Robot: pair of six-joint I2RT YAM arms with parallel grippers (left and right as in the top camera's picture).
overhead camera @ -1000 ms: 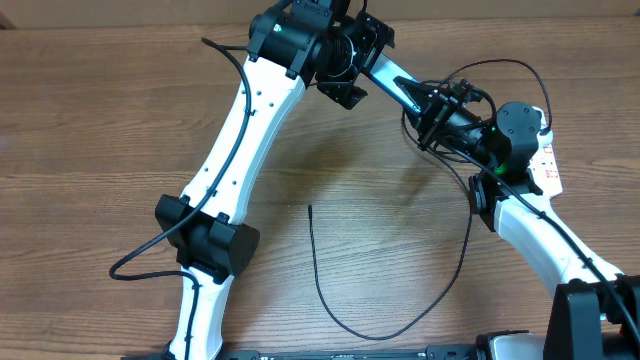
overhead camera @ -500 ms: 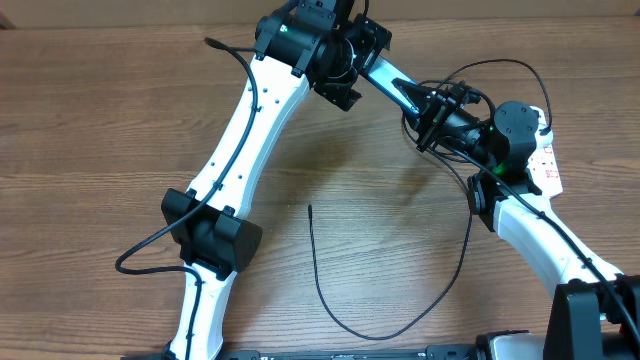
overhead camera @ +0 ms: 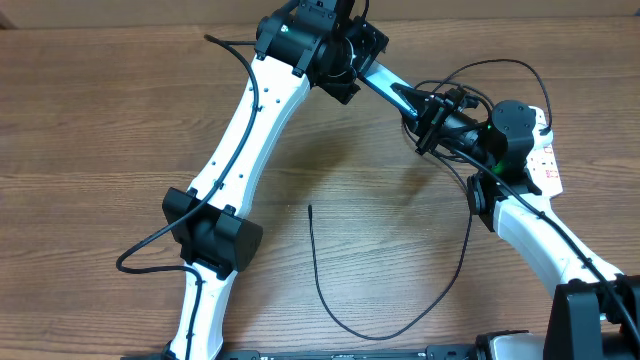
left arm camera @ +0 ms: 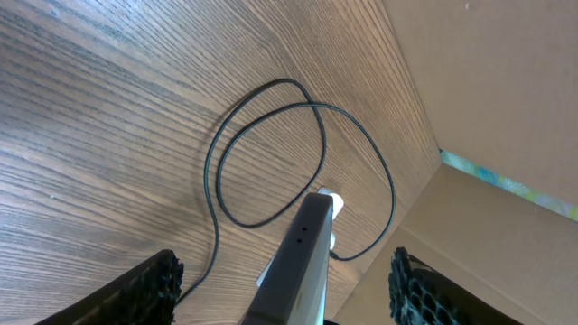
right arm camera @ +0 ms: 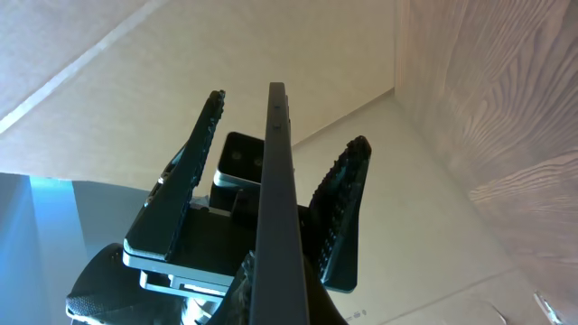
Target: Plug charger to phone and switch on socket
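R gripper (overhead camera: 420, 103) clamped on phone (overhead camera: 388, 87), held edge-on above table (overhead camera: 100, 120), far side. L gripper (left arm camera: 284, 271) jaws apart, straddling phone's other end, no contact. Charger cable (overhead camera: 320, 280) lies loose, centre-front.

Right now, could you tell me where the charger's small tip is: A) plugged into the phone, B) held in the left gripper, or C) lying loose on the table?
C: the charger's tip lies free on the table, well apart from the phone and the left gripper.
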